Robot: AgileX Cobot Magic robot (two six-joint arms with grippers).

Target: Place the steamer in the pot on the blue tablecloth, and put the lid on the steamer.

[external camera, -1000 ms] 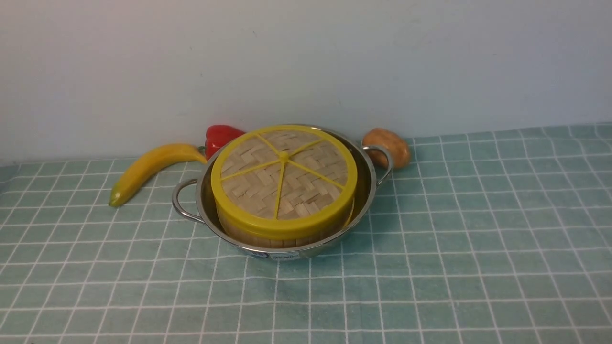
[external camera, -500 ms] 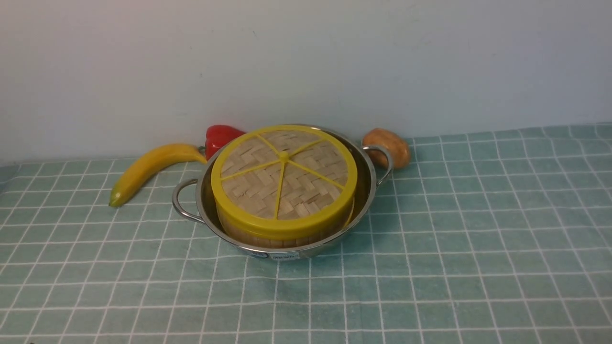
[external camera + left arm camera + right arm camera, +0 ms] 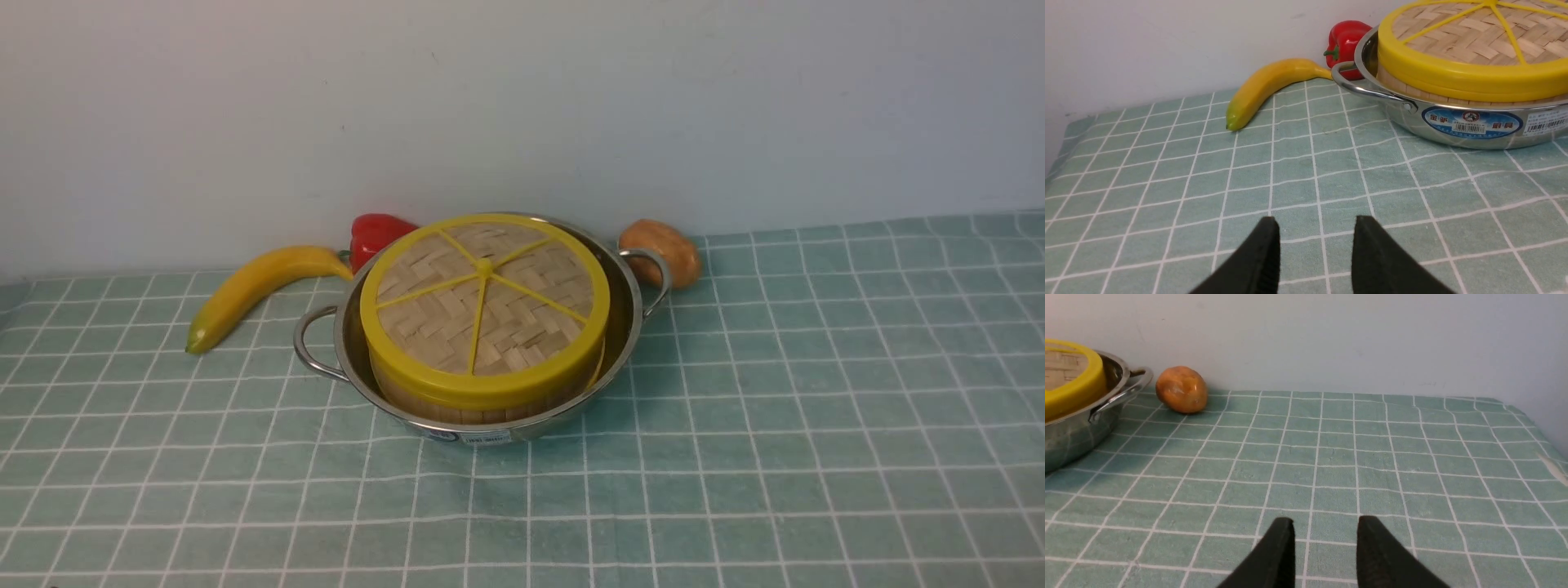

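- Left hand (image 3: 1316, 222): jaws parted, nothing between them, above the blue tablecloth (image 3: 1290, 183).
- Outward from it, the stainless-steel pot (image 3: 1453, 141) lies forward and to the robot's right, its near loop handle (image 3: 1372, 93) reaching back toward that arm.
- Right hand (image 3: 1326, 522): also parted and unladen; from there the pot lies forward and to the robot's left. Which hand is nearer I cannot tell.
- The bamboo steamer (image 3: 482, 411) sits inside the pot, the woven lid (image 3: 531, 318) flat on top; both round, so only the pot's handles give a long axis, running left to right.
- The job looks finished; probably neither hand need reach.
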